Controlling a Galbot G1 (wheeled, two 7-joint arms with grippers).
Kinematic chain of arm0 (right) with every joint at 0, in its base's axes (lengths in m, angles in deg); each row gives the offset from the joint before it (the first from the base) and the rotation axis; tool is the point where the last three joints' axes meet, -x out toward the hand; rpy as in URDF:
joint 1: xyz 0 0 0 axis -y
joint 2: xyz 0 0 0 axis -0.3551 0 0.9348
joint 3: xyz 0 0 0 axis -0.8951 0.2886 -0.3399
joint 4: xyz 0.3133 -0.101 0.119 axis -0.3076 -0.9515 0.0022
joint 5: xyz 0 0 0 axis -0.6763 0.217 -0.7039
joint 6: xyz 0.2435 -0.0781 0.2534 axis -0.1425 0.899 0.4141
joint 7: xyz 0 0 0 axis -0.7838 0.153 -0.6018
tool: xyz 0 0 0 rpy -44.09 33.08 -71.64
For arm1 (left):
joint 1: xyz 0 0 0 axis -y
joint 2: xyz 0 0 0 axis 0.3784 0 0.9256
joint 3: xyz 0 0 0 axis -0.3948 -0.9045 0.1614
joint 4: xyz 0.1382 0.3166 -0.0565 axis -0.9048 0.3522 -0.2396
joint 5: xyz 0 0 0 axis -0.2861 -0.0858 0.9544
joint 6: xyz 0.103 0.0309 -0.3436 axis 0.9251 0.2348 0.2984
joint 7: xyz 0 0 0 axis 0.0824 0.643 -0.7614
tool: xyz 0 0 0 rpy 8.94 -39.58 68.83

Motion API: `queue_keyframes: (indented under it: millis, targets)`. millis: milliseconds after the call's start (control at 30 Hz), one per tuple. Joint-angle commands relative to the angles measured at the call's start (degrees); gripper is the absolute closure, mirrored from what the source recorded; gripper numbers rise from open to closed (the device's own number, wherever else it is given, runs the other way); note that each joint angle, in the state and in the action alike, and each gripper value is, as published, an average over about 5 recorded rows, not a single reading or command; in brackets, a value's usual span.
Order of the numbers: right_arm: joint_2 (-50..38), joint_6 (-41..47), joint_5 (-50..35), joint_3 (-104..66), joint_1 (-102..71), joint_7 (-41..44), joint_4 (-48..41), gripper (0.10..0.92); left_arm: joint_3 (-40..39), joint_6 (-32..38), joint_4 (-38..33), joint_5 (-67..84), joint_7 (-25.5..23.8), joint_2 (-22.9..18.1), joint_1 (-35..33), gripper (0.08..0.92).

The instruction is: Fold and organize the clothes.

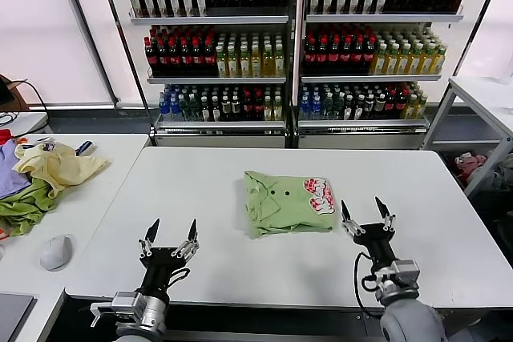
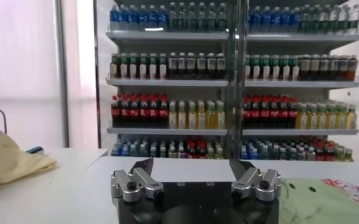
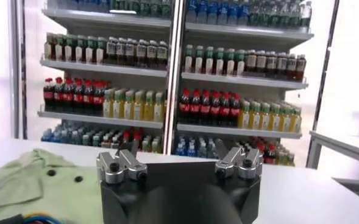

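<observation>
The light green shirt point(image 1: 287, 202) lies folded into a rough square in the middle of the white table point(image 1: 208, 190), collar and small buttons up, red-and-white graphic at its right edge. It also shows in the left wrist view point(image 2: 325, 201) and the right wrist view point(image 3: 33, 185). My left gripper point(image 1: 171, 231) is open and empty near the table's front edge, left of the shirt. My right gripper point(image 1: 366, 212) is open and empty just right of the shirt, apart from it.
A second table at the left holds a pale yellow garment point(image 1: 56, 167), a darker green cloth point(image 1: 24, 206) and a grey mouse-like object point(image 1: 56, 251). Shelves of bottles point(image 1: 296, 38) stand behind. A white rack point(image 1: 481, 110) stands at the right.
</observation>
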Motion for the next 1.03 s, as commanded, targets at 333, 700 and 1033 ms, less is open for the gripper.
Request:
queue_keyframes:
  millis: [333, 700, 1033]
  targets:
    - [4.5, -6.1, 5.7, -1.4, -10.3, 1.0, 7.3, 0.203, 2.4, -1.0, -1.5, 0.2, -5.2, -0.1, -1.0, 0.177]
    - [6.0, -7.8, 9.2, -0.4, -11.4, -1.2, 7.7, 0.203, 4.2, -2.5, -2.3, -0.2, -7.3, -1.4, -0.6, 0.177]
    - [5.7, -7.6, 9.4, -2.7, -13.6, -2.1, 6.9, 0.203, 2.9, -3.9, -2.3, -1.5, -9.3, 0.9, 0.0, 0.177]
